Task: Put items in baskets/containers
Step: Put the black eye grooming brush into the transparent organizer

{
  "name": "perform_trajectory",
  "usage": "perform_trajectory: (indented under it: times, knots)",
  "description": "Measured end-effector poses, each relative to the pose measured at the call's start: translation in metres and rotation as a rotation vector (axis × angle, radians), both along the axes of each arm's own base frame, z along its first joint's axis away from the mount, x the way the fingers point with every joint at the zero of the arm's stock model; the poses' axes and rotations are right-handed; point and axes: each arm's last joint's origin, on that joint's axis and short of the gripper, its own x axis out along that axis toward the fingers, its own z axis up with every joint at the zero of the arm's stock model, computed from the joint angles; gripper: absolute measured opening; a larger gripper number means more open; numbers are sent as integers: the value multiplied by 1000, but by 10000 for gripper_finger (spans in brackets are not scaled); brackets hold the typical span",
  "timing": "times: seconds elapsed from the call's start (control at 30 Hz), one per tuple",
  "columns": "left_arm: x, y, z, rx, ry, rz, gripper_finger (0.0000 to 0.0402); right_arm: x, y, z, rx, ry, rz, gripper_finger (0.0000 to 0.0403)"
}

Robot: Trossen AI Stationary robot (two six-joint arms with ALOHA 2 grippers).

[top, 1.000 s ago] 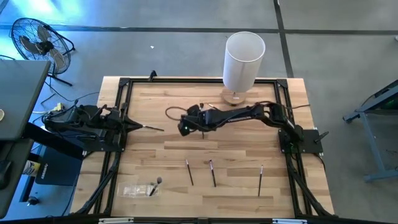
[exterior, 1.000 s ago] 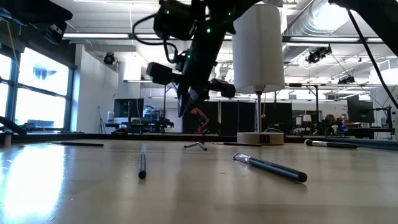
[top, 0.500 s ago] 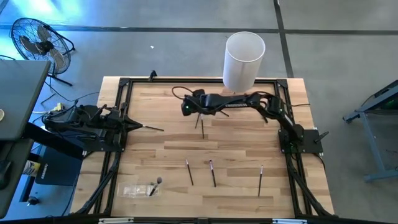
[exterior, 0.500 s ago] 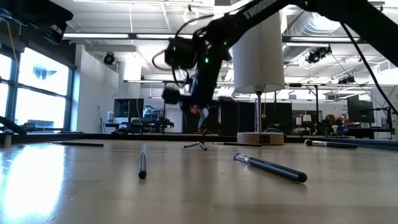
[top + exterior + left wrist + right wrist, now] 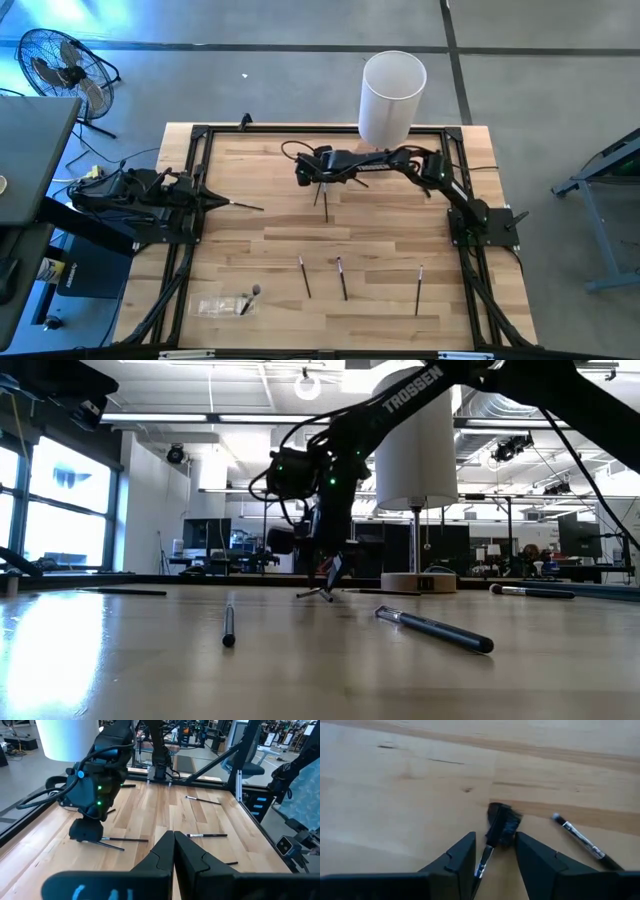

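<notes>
Several thin dark brushes lie on the wooden table (image 5: 400, 250): three in a row near the front (image 5: 342, 278), and two close together (image 5: 322, 196) under my right gripper (image 5: 316, 180). That gripper points steeply down, open. Its fingers (image 5: 465, 852) stand on either side of one brush's black tufted head (image 5: 502, 822) and metal neck; I see no touch. A second brush (image 5: 582, 842) lies beside it. The see-through tray (image 5: 212, 306) lies at the front left with a brush (image 5: 248, 298) at its edge. My left gripper (image 5: 225, 203) waits shut at the left, another brush (image 5: 250, 207) just off its tips.
A tall white cylinder (image 5: 392, 92) on a round wooden base stands at the table's far edge, just behind the right arm. A black frame (image 5: 200, 140) runs around the table. Bare wood lies between the far brushes and the front row.
My right gripper has swung toward the table's far edge and come down, low over the table beside the white cylinder's base. The two brushes below it, which the arm covered a second ago, now show in the high view.
</notes>
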Motion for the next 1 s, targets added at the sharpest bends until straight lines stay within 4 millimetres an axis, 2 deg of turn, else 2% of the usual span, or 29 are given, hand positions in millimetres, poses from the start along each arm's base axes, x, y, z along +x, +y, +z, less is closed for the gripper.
perform_trajectory:
  times: [0.27, 0.33, 0.43, 0.53, 0.63, 0.83, 1.0]
  knots:
    - [0, 0, 0, -2, 0, 2, 0, 0, -8, -2, -15, 10, 47, 94]
    - [0, 0, 0, -5, 0, 3, 0, 1, -10, -3, -1, 17, 113, 71]
    - [0, 0, 0, -5, 0, 2, 0, 5, -10, -3, 7, 54, 314, 20]
    - [0, 0, 0, -6, 0, 3, 0, 8, -2, -3, 17, 87, 523, 17]
    - [0, 1, 0, 0, 2, 36, 0, 12, 8, -3, -6, 119, 634, 23]
    - [0, 2, -1, -1, 11, 65, 0, 20, 31, -3, 23, 61, 652, 10]
    - [4, 1, -3, -88, 44, 80, 0, 22, 51, -3, 125, 34, 732, 5]
